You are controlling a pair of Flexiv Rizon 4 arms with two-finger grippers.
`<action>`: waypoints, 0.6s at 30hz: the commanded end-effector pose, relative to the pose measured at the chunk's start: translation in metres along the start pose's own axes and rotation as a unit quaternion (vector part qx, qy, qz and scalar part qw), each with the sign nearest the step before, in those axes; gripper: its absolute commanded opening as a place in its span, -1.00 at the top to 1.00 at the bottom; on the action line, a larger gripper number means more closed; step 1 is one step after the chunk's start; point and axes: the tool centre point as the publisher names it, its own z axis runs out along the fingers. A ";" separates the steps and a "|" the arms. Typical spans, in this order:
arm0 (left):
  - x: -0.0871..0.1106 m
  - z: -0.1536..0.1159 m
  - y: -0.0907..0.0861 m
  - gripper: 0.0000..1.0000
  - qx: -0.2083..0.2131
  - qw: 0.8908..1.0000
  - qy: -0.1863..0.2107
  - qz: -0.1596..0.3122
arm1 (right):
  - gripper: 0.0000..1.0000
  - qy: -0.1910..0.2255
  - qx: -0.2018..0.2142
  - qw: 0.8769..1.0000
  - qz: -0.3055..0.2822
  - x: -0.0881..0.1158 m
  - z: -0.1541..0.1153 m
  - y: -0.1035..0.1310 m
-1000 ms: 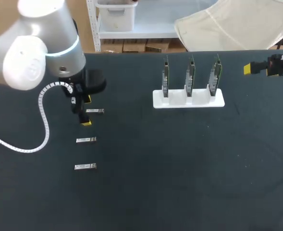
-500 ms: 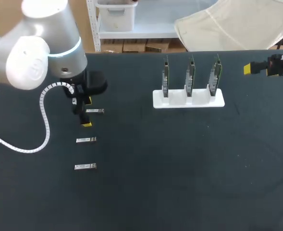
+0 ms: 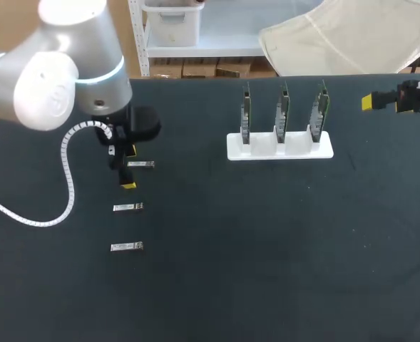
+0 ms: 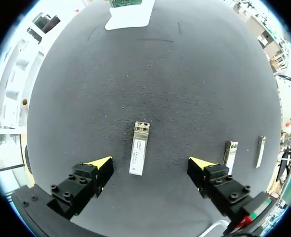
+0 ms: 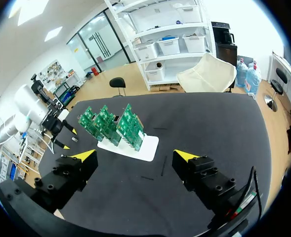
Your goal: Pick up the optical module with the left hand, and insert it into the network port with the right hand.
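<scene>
The optical module (image 3: 140,164) lies flat on the black table (image 3: 267,271), its long axis running 9 to 3 o'clock in the head view. In the left wrist view (image 4: 139,148) it points straight ahead of the fingers, its latch end leading towards the white stand (image 4: 129,18).

The left gripper (image 3: 127,167) hangs over the module's 9 o'clock end. Its yellow fingertips (image 4: 100,162) are spread wide, one on each long side, and neither touches the module. A second module (image 3: 127,207) and a third module (image 3: 127,246) lie parallel at 6 o'clock, each apart from the next.

Open tabletop stretches from the modules at 3 o'clock to the stand (image 3: 280,147), which holds three upright circuit boards (image 3: 283,110). The right gripper (image 3: 384,100) sits at the table's far edge at 2 o'clock, fingers wide apart with nothing between them (image 5: 134,156).

Compared with a second ago, the left arm's elbow has swung slightly towards 3 o'clock. The gripper, the modules and the right arm keep their places.
</scene>
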 end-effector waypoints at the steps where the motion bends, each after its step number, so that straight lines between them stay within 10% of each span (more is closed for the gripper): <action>1: -0.001 0.001 0.005 -1.00 0.005 1.000 0.004 -0.002 | -1.00 0.000 0.003 1.000 0.000 0.000 0.000 0.001; 10: 0.000 0.003 0.007 -1.00 0.013 1.000 0.000 -0.006 | -1.00 0.000 0.003 1.000 0.000 0.000 0.000 0.001; 12: 0.000 0.003 0.007 0.84 0.014 1.000 -0.006 -0.003 | -1.00 0.000 0.003 1.000 0.000 0.000 0.000 0.001; 18: 0.000 0.004 0.006 1.00 0.016 1.000 -0.004 -0.004 | -1.00 0.000 0.003 1.000 0.000 0.000 0.000 0.001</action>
